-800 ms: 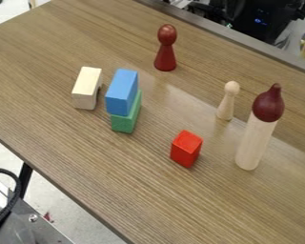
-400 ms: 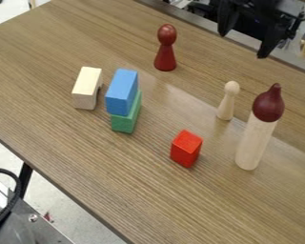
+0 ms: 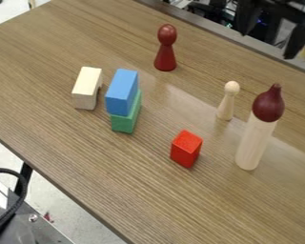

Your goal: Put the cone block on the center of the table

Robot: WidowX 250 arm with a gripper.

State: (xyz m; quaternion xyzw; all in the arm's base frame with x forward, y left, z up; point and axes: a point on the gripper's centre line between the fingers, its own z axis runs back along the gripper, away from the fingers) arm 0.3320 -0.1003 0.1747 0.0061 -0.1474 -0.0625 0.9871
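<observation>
Camera view: our gripper [image 3: 268,46] hangs wide and empty at far right, the dark red cone block [image 3: 268,104] sits nearer atop the pale cylinder [image 3: 254,145], and we judge this the approach, needing centring over the cone before lowering.

The top edge crops the end effector [image 3: 267,46], the left a black cable [image 3: 24,188], the right the table [image 3: 180,205].
</observation>
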